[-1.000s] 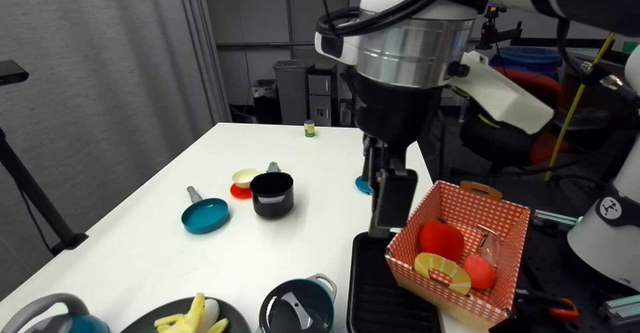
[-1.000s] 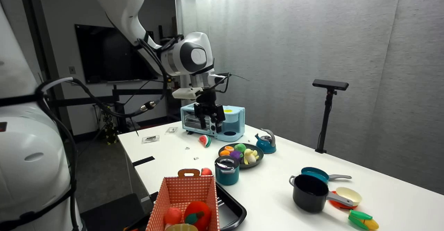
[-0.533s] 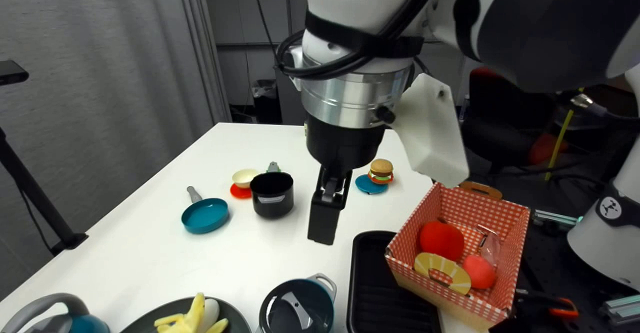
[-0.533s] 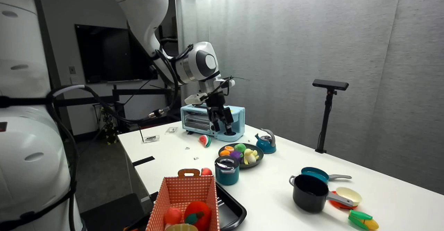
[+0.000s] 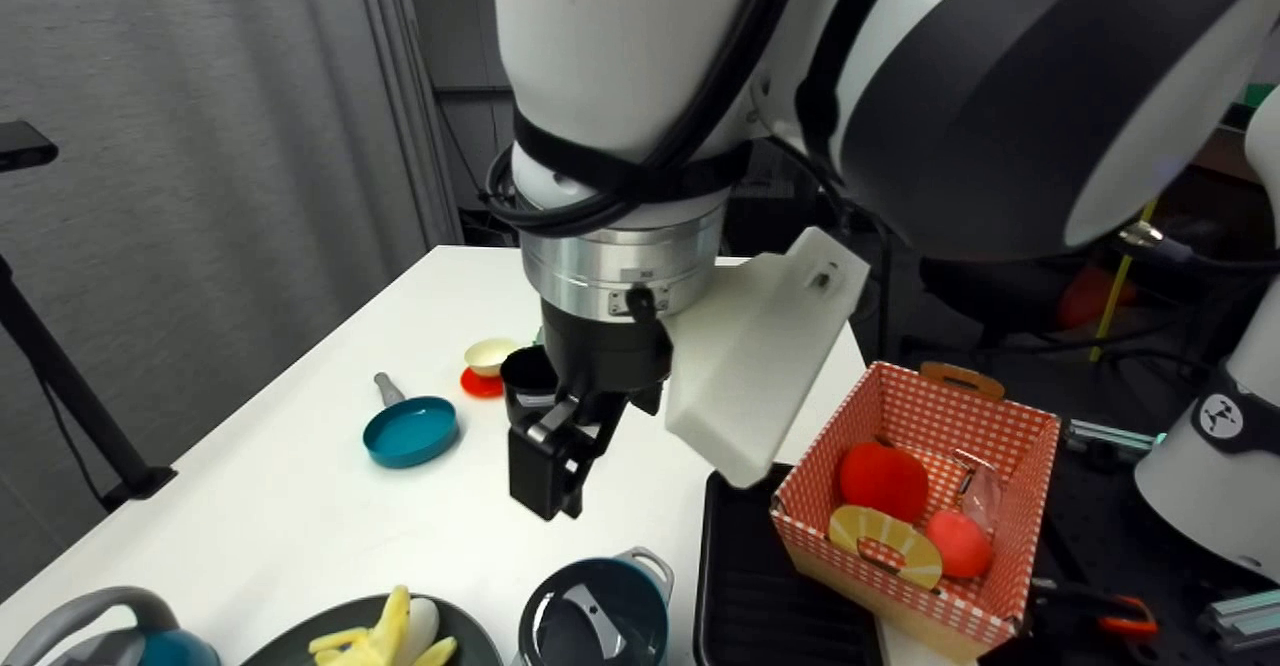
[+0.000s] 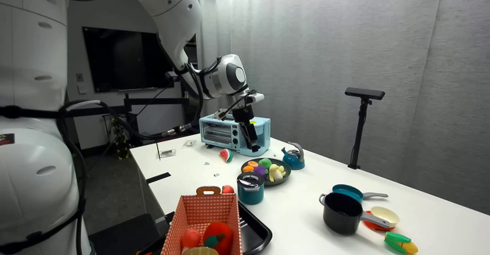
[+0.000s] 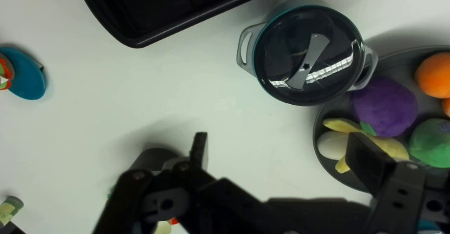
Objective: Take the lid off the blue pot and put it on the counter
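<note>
Gripper (image 7: 278, 149) is hovering above the white counter (image 7: 140, 97), its fingers standing wide apart. Lid (image 7: 309, 62) is lying on the blue pot (image 6: 250, 196), lower than the gripper and beyond its fingertips in the wrist view. Dark pan (image 7: 393, 65) is showing partly behind one finger, same view.

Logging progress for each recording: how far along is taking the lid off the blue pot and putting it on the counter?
Done: no step looks finished; the shiny dark lid sits on the teal-blue pot.
In hand: the gripper hangs open and empty, away from the lid, perhaps ahead of a grasp.
Left: gripping the lid's grey handle, lifting it off and setting it on the white counter.
</note>
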### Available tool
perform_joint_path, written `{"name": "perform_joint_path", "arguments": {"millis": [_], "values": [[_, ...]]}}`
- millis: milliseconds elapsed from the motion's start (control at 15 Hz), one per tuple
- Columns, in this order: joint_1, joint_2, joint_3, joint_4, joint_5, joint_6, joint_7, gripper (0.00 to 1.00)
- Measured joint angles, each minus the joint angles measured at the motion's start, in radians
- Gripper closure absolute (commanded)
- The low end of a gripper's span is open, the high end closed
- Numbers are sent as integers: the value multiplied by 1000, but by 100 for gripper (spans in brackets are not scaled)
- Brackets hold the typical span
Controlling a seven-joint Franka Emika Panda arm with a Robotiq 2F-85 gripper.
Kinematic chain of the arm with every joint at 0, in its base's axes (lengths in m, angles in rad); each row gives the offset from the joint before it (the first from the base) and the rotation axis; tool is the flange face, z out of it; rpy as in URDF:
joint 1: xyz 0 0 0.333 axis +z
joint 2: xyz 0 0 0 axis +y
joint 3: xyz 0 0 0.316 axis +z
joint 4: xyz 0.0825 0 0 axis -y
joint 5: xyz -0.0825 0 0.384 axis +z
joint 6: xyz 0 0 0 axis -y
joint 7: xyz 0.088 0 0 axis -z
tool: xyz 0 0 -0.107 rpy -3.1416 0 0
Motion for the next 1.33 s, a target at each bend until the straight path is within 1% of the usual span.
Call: {"name": "perform_joint_path", "arguments": {"millis": [333, 600, 800, 1000, 1333], "values": [[26, 44, -32, 56, 0, -6, 210, 0], [43, 71, -41, 94, 31, -30, 357, 0], [52, 84, -44, 116, 44, -50, 425, 0], [77, 93, -72, 133, -32, -92, 515, 0], [86, 95, -81, 134, -33, -95, 529, 0]]}}
